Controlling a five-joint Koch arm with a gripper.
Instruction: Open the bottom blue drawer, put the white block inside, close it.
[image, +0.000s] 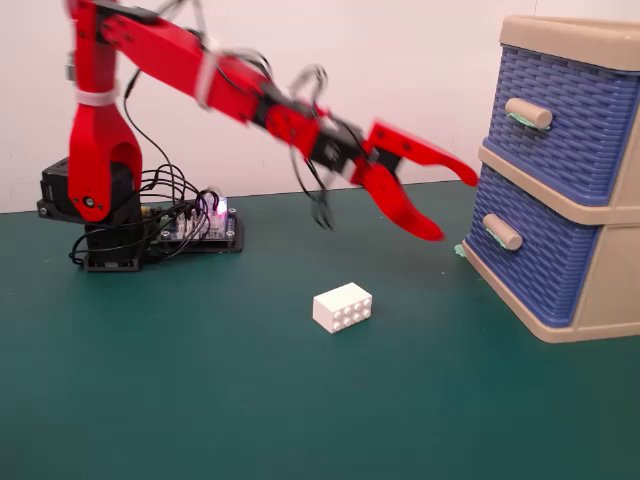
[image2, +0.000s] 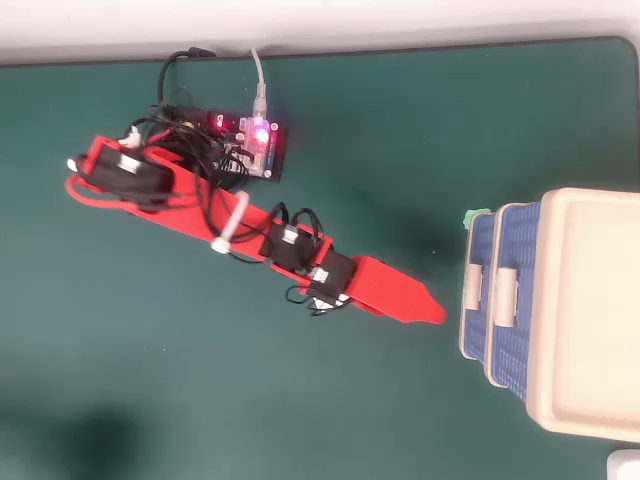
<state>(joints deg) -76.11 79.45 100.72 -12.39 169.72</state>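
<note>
Green matting covers the table (image: 200, 400), white wall behind, and the red arm is stretched right out from its base at the far left towards the cabinet (image: 590, 290) on the right. Look at the gripper (image: 455, 208): in the fixed view its jaws stand spread wide, one tip up by the cabinet's middle rail, the other hanging lower, nothing between them. It's close to the cabinet front but not touching; the overhead view shows a sliver of mat between the tip and the drawer fronts.

Now the bottom blue drawer (image: 535, 255) is fully shut, its beige handle (image: 502, 231) sticking out towards the gripper, slightly below and to the right of the lower jaw. The upper drawer (image: 560, 120) is shut as well. The white block (image: 342, 306) lies on the mat in the middle of the scene, studs facing the near side, well apart from the cabinet; from overhead it's hidden under the arm.

So I'd call this the reach for the handle, the very first step, with everything still to do. What's needed next, by my reading: drop a touch, ease right until the spread jaws bracket that lower handle, pinch it, then pull left. Aim matters, since the upper handle (image: 527, 112) looks identical.
</note>
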